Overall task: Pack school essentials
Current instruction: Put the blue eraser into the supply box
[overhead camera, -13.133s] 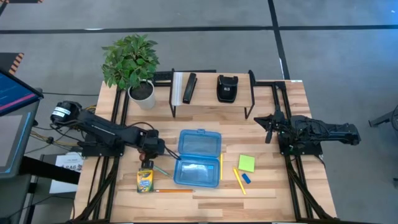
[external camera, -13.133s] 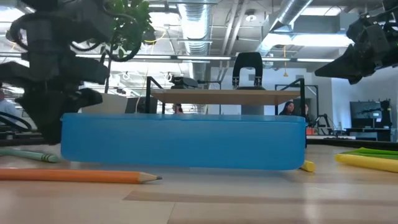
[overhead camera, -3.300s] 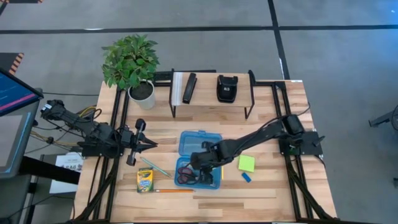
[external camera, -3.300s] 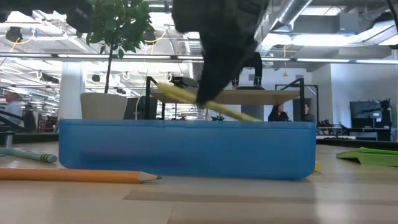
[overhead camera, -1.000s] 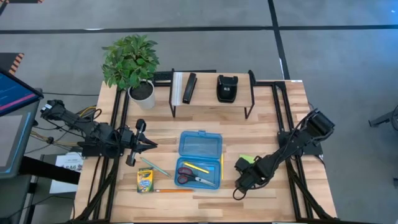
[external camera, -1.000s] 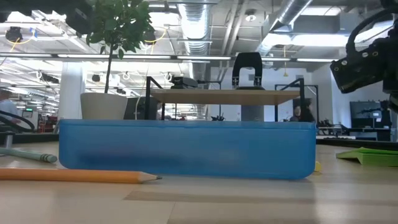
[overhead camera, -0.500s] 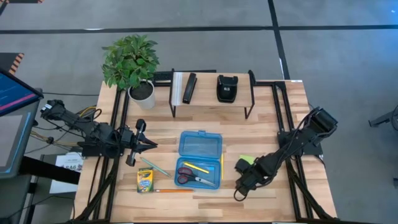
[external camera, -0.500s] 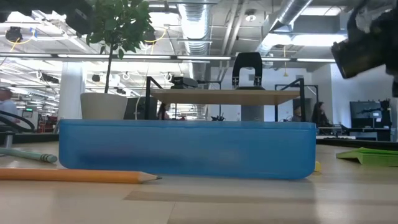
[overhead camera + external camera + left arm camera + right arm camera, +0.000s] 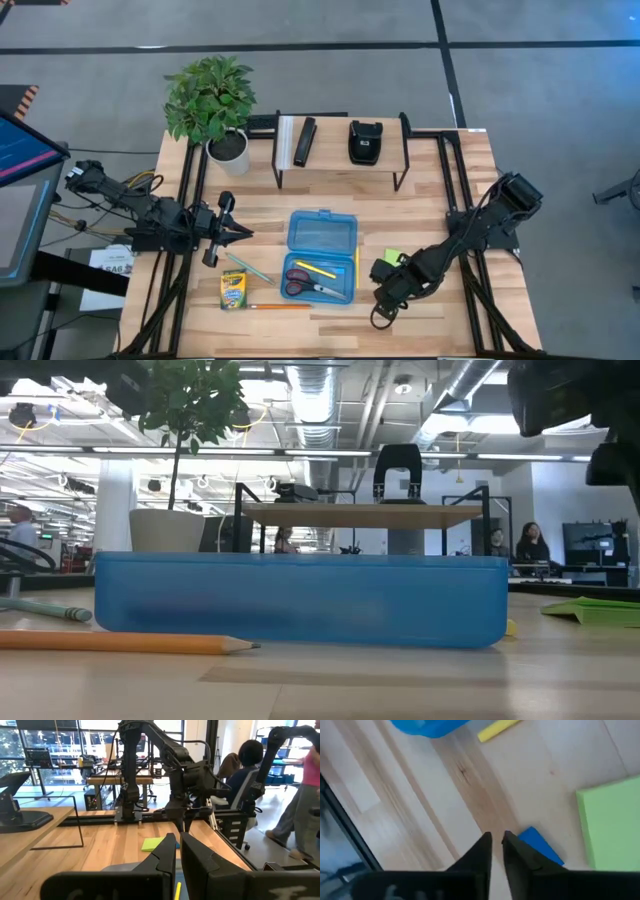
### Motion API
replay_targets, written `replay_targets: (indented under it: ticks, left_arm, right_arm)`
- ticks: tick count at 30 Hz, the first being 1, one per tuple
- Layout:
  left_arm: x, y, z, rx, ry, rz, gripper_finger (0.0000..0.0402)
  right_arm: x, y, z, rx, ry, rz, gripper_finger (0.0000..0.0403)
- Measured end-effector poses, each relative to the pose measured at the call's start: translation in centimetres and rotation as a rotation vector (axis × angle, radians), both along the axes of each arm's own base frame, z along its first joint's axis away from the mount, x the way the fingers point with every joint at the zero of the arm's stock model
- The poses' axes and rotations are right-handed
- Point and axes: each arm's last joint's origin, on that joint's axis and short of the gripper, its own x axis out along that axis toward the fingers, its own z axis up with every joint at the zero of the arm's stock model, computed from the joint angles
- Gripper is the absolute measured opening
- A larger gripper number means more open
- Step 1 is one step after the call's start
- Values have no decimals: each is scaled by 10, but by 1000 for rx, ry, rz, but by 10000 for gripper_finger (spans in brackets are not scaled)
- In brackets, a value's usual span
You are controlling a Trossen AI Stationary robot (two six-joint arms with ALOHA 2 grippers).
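High view: the blue pencil case [image 9: 320,254] lies open on the counter [image 9: 430,190], already holding the red-handled scissors [image 9: 303,285] and a yellow pencil [image 9: 316,270]. The crayon box [image 9: 233,290], an orange pencil [image 9: 278,307] and a green pencil [image 9: 246,266] are left outside, below the waiting left hand [image 9: 236,231]. The right hand [image 9: 382,305] hangs near the sticky-note pad [image 9: 393,257].

Low view: the orange pencil lies before the case.

Left wrist view: its fingers [image 9: 167,851] are nearly together, empty.

Right wrist view: the right hand's fingers [image 9: 482,848] are nearly closed, holding nothing, just beside the blue eraser [image 9: 540,847].
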Motion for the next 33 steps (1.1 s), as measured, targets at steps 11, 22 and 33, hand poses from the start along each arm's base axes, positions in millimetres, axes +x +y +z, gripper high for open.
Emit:
replay_targets:
  ticks: [11,22,33]
  left_arm:
    - [0,0,0,-5,0,0,15]
    - [0,0,-1,-36,21,-13,15]
    - [0,0,-3,-60,36,-14,15]
  right_arm:
    - [2,-3,0,-109,-62,387,161]
    - [-5,-7,-6,-182,27,524,178]
    - [-3,0,-39,-232,150,579,249]
